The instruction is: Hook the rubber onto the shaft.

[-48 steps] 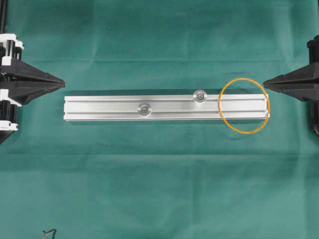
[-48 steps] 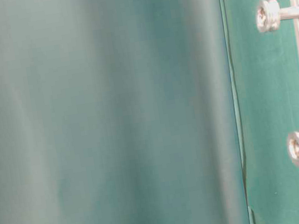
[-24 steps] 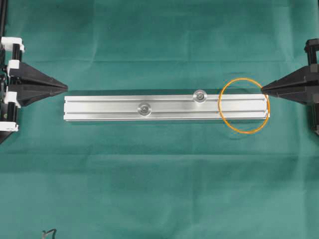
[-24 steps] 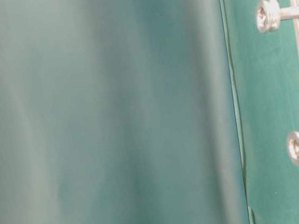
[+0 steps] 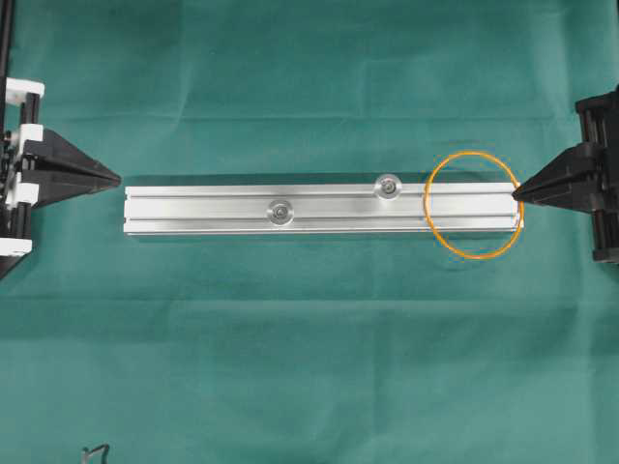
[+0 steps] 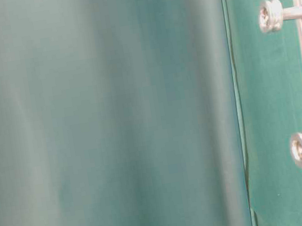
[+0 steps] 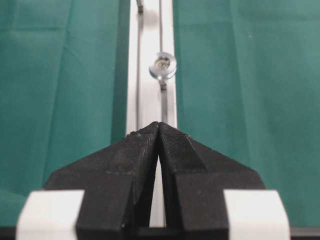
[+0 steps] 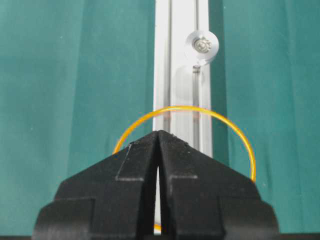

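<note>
Green cloth [image 5: 309, 367] across the whole overhead frame, creased, with a blurred fold of it filling most of the table-level view.

Aluminium rail [image 5: 290, 211] lying level across the middle, slotted along its length.

Left gripper [image 5: 114, 178] at the left edge, jaws pressed together to a point, holding nothing, tip just short of the rail's left end. Same seen from the left wrist: black fingers [image 7: 135, 155] meeting over the near end of the rail.

Right gripper [image 5: 516, 194] at the right edge, jaws likewise closed and empty, tip at the rail's right end, beside the outer curve of the band. Touching or not: cannot tell.

Rubber [image 5: 473, 205], a thin orange loop, lying flat over the right end of the rail, overhanging the cloth above and below it, not on either shaft. In the right wrist view, arcing just beyond the closed tips, partly hidden behind them.

Nearer shaft [image 5: 388, 186], a small flanged silver post, standing on the rail's upper slot, a little left of the band and apart from it. Nothing between the two.

Second shaft [image 5: 281, 210] on the lower slot, near mid-rail, further left.

Small dark wire [image 5: 95, 450] at the lower left corner, well apart from everything.
</note>
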Motion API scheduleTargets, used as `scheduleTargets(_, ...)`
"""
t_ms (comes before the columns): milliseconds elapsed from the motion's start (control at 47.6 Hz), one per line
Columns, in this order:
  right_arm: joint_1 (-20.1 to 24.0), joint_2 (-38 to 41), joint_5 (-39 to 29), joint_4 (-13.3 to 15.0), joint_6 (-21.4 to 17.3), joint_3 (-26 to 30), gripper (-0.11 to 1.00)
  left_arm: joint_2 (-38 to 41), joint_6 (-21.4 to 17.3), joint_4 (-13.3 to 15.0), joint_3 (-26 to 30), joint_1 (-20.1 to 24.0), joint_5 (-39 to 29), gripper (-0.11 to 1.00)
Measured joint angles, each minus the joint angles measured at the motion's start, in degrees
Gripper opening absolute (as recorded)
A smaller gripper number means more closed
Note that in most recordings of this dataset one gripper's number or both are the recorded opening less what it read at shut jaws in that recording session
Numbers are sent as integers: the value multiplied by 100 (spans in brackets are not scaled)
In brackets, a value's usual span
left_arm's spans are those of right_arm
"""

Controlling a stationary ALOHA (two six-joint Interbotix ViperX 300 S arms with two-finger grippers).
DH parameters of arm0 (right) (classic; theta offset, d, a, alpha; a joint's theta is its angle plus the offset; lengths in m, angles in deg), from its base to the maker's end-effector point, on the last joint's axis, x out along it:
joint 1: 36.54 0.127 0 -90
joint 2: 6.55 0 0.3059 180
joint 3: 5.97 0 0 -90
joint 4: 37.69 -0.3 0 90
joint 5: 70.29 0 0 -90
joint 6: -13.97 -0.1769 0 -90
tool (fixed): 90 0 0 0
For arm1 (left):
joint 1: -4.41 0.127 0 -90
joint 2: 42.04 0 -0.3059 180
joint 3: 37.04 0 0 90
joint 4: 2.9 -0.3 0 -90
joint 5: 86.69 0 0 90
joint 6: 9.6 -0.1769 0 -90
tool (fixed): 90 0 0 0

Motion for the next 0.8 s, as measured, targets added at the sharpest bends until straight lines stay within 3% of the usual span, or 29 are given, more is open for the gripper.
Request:
scheduleTargets(399, 0, 26, -272, 0, -9, 97, 3, 0, 44, 9, 9, 0, -44, 0)
scheduleTargets(798, 0, 369, -2136, 0, -9, 545, 3, 9, 53, 0, 9, 0, -44, 0)
